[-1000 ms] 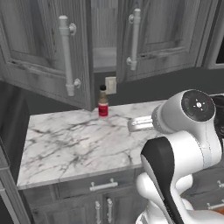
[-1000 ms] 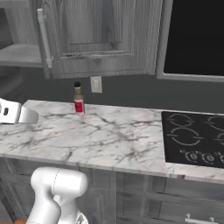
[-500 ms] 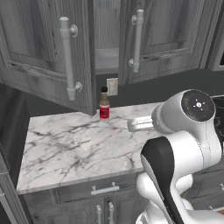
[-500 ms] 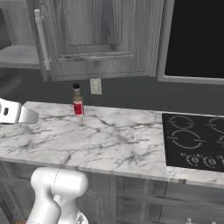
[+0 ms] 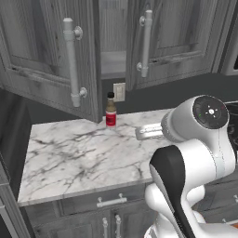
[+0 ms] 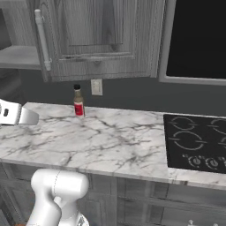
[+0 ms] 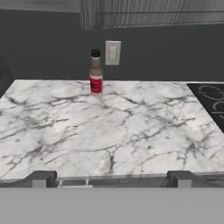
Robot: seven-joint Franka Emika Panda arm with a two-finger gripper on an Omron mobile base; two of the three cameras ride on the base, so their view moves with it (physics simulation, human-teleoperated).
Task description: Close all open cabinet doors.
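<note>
Two grey cabinet doors (image 5: 51,60) stand ajar above the marble counter (image 5: 79,158), the gap between them about as wide as a second ago. A sauce bottle (image 7: 96,72) with an unreadable red label stands by the counter's back edge. The gripper (image 7: 109,178) hovers off the front edge, fingertips (image 7: 41,178) apart.

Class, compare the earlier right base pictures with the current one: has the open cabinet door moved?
No. The cabinet door is as far open as before: its handle edge still sits left of the wall outlet.
</note>
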